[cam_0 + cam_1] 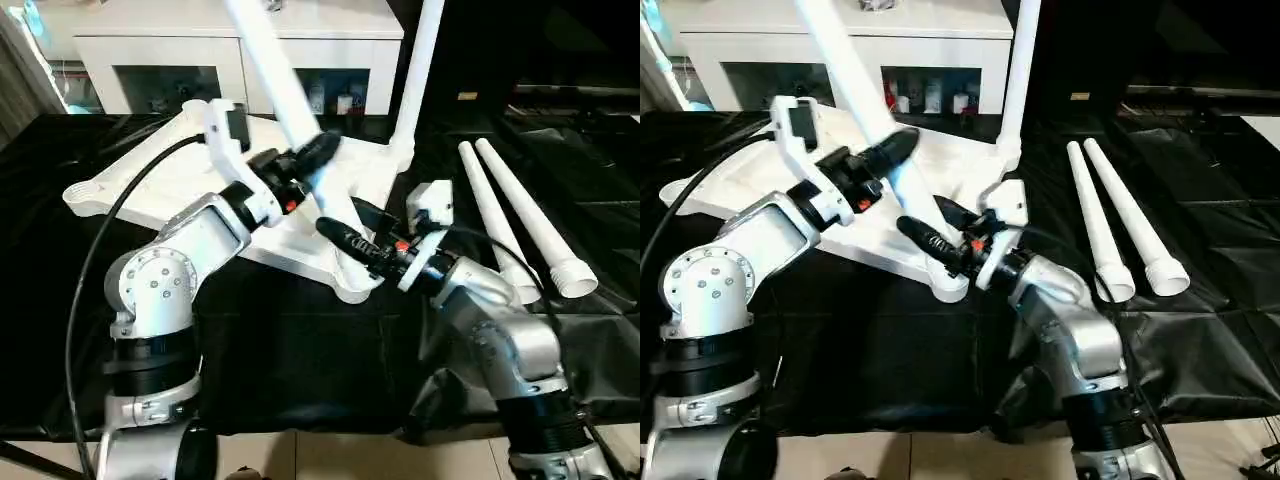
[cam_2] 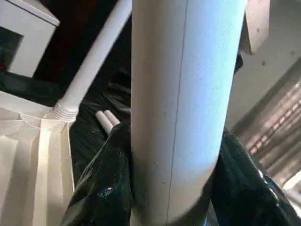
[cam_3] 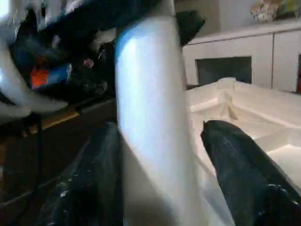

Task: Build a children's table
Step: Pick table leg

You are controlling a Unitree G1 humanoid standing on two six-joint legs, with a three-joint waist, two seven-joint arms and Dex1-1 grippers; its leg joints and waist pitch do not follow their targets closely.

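Note:
The children's table top (image 1: 150, 185) lies upside down on the black sheet, ribs facing up. One white leg (image 1: 420, 70) stands upright in the far right corner socket. A second leg (image 1: 265, 60) leans to the left, its lower end at the near corner socket (image 1: 355, 285). My left gripper (image 1: 308, 160) is shut on this tilted leg partway up, and both fingers (image 2: 101, 188) press its sides. My right gripper (image 1: 348, 225) straddles the same leg lower down. It is open, with a small gap between one finger (image 3: 235, 160) and the tube.
Two loose white legs (image 1: 520, 215) lie side by side on the black sheet (image 1: 300, 350) to the right. A white glass-door cabinet (image 1: 150, 45) stands behind the table. A black cable loops beside my left arm.

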